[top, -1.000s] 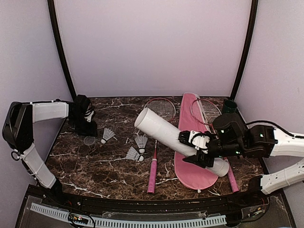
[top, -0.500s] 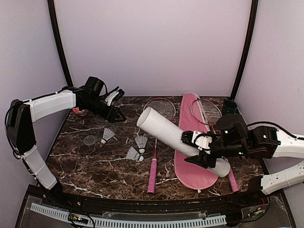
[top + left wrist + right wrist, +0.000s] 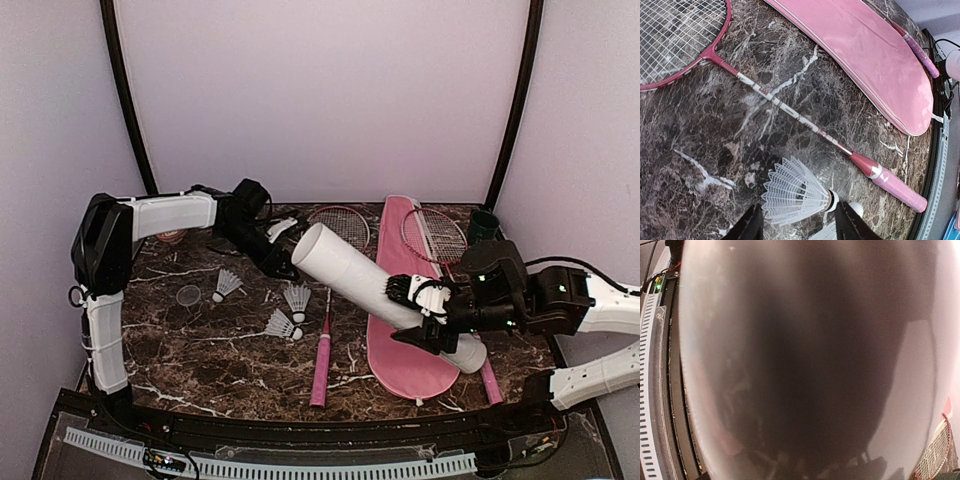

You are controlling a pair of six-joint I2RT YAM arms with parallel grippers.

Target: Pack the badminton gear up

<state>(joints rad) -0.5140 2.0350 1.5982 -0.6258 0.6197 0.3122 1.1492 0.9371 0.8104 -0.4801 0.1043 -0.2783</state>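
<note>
My right gripper (image 3: 432, 312) is shut on the long white tube (image 3: 345, 270) and holds it tilted over the pink bag (image 3: 400, 355), open end up-left. The tube fills the right wrist view (image 3: 805, 360), a blur. My left gripper (image 3: 285, 267) is open by the tube's open end, over the shuttlecocks. In the left wrist view a shuttlecock (image 3: 792, 192) lies on the table between my open fingers (image 3: 752, 225). Three shuttlecocks lie at the left (image 3: 226, 284), the middle (image 3: 297, 298) and below it (image 3: 281, 324). One racket (image 3: 322, 360) lies mid-table, the other (image 3: 433, 235) right of the bag.
A dark green cup (image 3: 484, 222) stands at the back right corner. A small clear disc (image 3: 188, 295) lies at the left and a small red object (image 3: 168, 236) at the back left. Walls close the table on three sides.
My left arm has swung from the back left corner to the right, ending by the tube's open end over the shuttlecocks. The right gripper and tube have shifted slightly right.
</note>
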